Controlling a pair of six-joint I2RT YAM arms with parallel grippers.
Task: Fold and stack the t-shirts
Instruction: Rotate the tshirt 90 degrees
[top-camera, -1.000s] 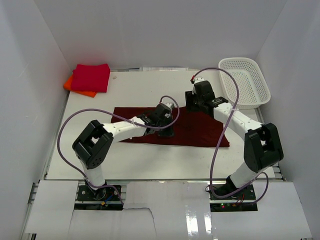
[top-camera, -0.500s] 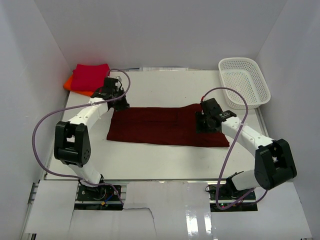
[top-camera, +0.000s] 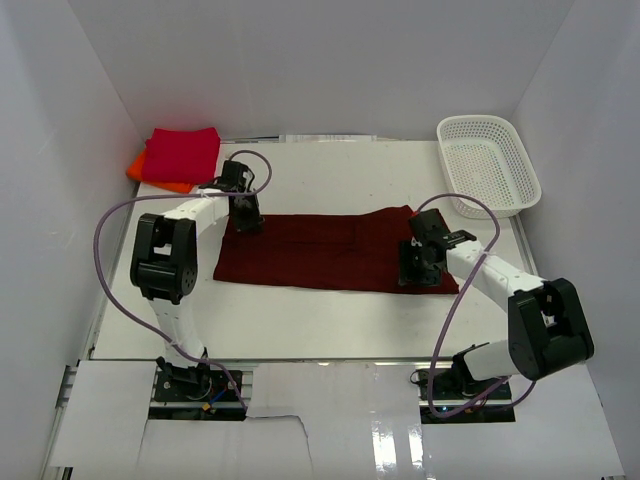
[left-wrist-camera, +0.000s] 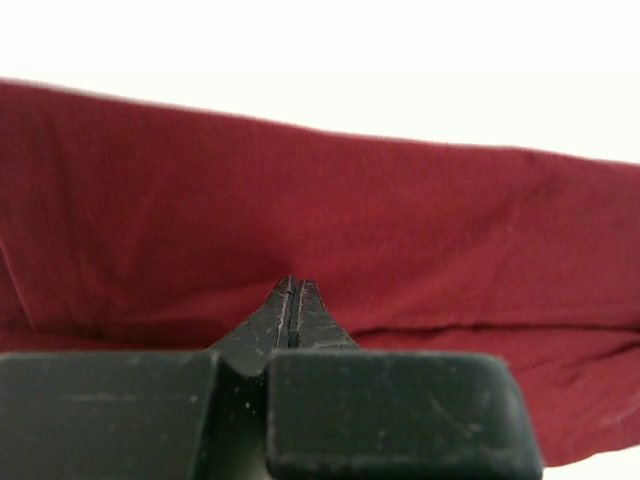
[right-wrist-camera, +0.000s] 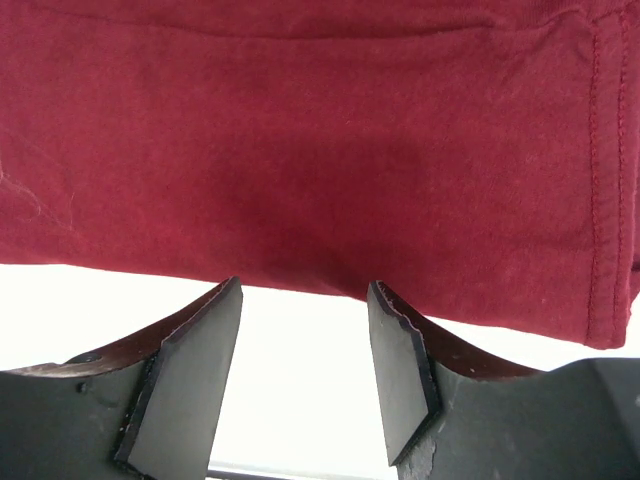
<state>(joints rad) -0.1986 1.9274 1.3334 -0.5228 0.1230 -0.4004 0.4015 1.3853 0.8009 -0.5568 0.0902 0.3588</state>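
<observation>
Now the maroon shirt (top-camera: 330, 250) is laid as a long band across the middle of the table (top-camera: 330, 175), and it seems to be folded lengthwise already. The left gripper (top-camera: 247, 218) is set on its far left corner with the fingers pressed together. Whether a bit of cloth is pinched between them cannot be told, since only a thin closed line is seen in the wrist view. The right gripper (top-camera: 416, 268) is held over the near right edge with the jaws apart and nothing between them, and the hem is seen just beyond the fingertips (right-wrist-camera: 195, 370). The red shirt (top-camera: 182, 153) is lying folded on the orange shirt (top-camera: 140, 168) in the far left corner, well apart from the band.

The cross fold is judged to be the step in hand. To do it well, the right jaws should be lowered astride the edge, so that all layers are taken and not only the upper one. That end should then be carried low over to the other end, with the edges kept in line.
</observation>
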